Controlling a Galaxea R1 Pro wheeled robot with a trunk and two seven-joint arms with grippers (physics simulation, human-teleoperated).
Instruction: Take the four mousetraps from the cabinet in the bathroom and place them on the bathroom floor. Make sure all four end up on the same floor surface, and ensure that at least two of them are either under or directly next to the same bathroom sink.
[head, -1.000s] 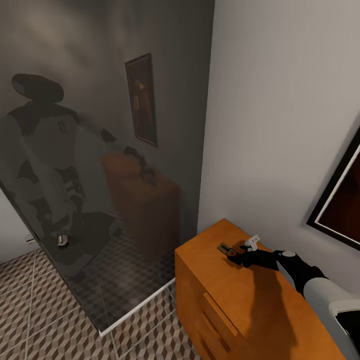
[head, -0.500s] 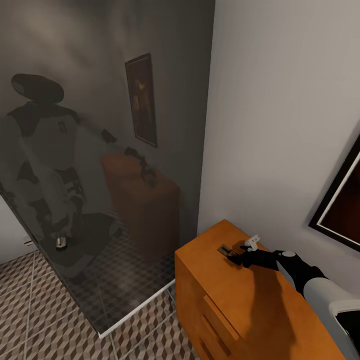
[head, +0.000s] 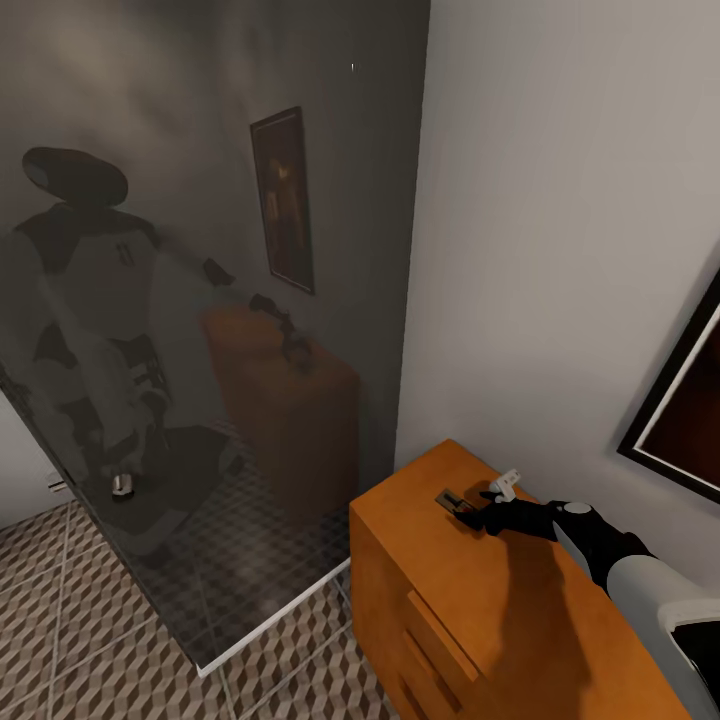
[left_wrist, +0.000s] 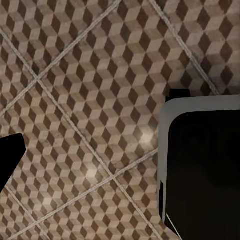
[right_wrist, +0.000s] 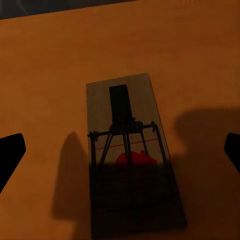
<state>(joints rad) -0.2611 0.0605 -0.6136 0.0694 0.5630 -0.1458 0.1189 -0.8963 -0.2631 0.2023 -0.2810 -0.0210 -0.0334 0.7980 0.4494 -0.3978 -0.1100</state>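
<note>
One mousetrap (head: 447, 495), a small brown slab with a dark wire spring and a red spot, lies flat on top of the orange-brown cabinet (head: 470, 600) near the wall. My right gripper (head: 466, 513) hovers just over it, open. In the right wrist view the mousetrap (right_wrist: 131, 150) sits between the two spread fingertips (right_wrist: 10, 155) on the cabinet top (right_wrist: 50, 60). My left gripper (left_wrist: 120, 150) hangs open above the cube-patterned bathroom floor (left_wrist: 90, 100), holding nothing.
A dark glass panel (head: 200, 350) reflecting the robot stands left of the cabinet, its base rail on the patterned floor (head: 60, 620). A framed picture (head: 680, 410) hangs on the white wall. A small white piece is part of the right gripper. The robot's dark body (left_wrist: 205, 170) is close to the left gripper.
My right gripper has stayed over the mousetrap. Nothing else has moved.
</note>
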